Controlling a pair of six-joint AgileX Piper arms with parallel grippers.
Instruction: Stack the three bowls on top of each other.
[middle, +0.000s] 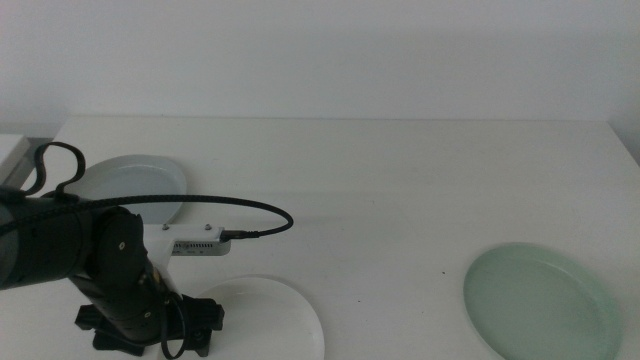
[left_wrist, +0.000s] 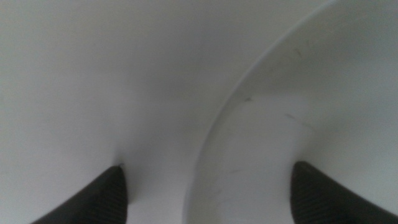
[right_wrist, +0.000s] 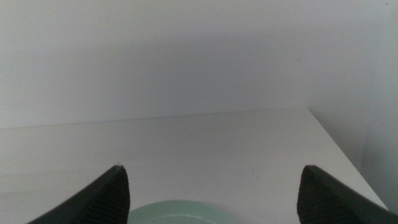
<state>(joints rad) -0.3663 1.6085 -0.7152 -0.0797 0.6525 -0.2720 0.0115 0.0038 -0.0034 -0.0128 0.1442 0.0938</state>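
Middle view: the left arm (middle: 110, 275) is reaching in from the lower left of the frame, its wrist bending down over the near-left edge of the white bowl (middle: 270, 315) at the bottom centre of the white worktop (middle: 400, 190). The grey-blue bowl (middle: 135, 185) is sitting behind the arm at centre left, and the mint green bowl (middle: 540, 300) is lying well apart at lower right. All three are resting separately, none stacked.

Left wrist view: the left gripper (left_wrist: 208, 186) is hanging close over the white bowl's (left_wrist: 298, 118) rim with its fingers (left_wrist: 106, 196) spread wide, one showing over bare worktop, the other over the bowl's inside; they are gripping nothing.

Right wrist view: the right gripper (right_wrist: 211, 193) is waiting above the near side of the mint green bowl (right_wrist: 180, 213), whose edge is peeking in at bottom centre. Its fingers (right_wrist: 326, 196) are also standing wide apart and empty.
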